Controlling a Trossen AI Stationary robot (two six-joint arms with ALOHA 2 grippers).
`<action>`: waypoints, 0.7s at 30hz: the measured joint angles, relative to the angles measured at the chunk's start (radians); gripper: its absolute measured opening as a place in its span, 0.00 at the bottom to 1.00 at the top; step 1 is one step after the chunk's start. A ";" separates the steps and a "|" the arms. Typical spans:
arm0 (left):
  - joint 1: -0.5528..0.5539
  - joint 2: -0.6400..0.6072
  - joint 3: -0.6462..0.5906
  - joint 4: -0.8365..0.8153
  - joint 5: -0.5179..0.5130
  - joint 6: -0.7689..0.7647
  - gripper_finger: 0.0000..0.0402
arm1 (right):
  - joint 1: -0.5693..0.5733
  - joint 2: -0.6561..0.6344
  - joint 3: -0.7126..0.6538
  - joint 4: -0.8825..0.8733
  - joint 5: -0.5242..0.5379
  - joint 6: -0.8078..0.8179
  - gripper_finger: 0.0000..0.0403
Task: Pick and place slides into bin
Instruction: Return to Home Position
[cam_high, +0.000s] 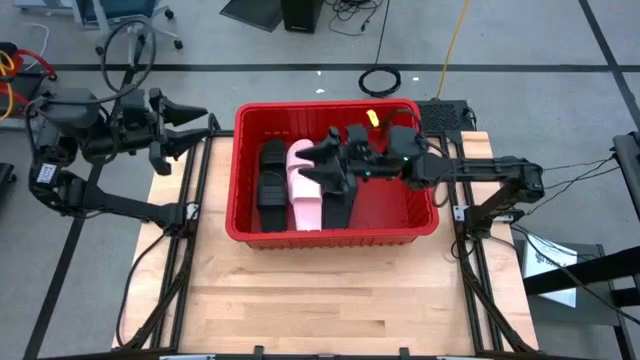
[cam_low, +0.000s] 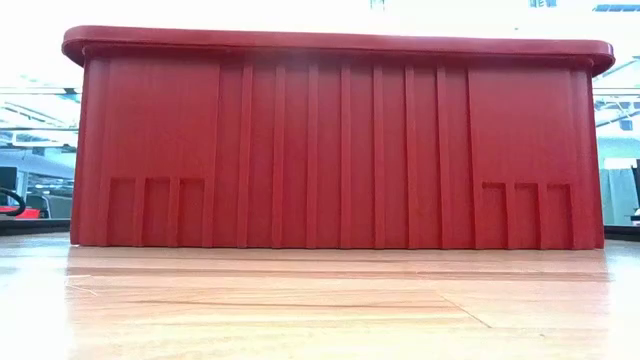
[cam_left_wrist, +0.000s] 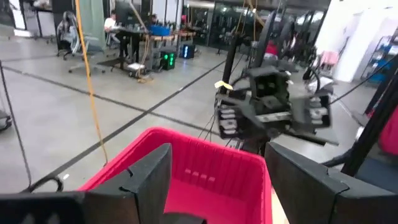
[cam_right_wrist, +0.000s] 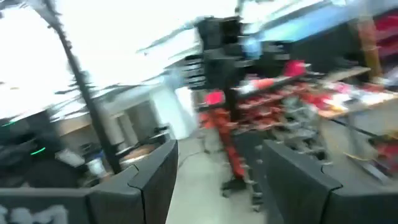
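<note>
The red bin (cam_high: 240, 170) stands on the wooden table and fills the low view (cam_low: 340, 150). Inside it lie black slides (cam_high: 272, 178) at its left, a pale pink slide (cam_high: 303, 185) beside them, and another black slide (cam_high: 338, 203) toward the middle. My right gripper (cam_high: 318, 165) hovers open over the bin's middle, above the slides; its wrist view (cam_right_wrist: 217, 180) shows only the room between the fingers. My left gripper (cam_high: 195, 128) is open and empty beyond the bin's left wall, pointing toward the bin (cam_left_wrist: 205, 168).
Bare wooden table (cam_high: 330, 300) lies in front of the bin. My right arm (cam_left_wrist: 273, 106) shows past the bin in the left wrist view. Cables and chairs are on the floor behind the table, and people sit at desks far off in the room.
</note>
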 joint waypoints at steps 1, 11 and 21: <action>-0.004 -0.004 0.000 0.013 0.000 0.000 0.64 | 0.007 -0.011 0.000 0.002 -0.019 -0.014 0.56; -0.085 -0.020 0.000 0.081 0.022 0.070 0.64 | 0.051 -0.225 -0.001 -0.297 0.122 -0.048 0.56; -0.109 -0.040 0.000 0.085 0.021 0.078 0.64 | 0.050 -0.423 -0.001 -0.360 0.114 -0.113 0.56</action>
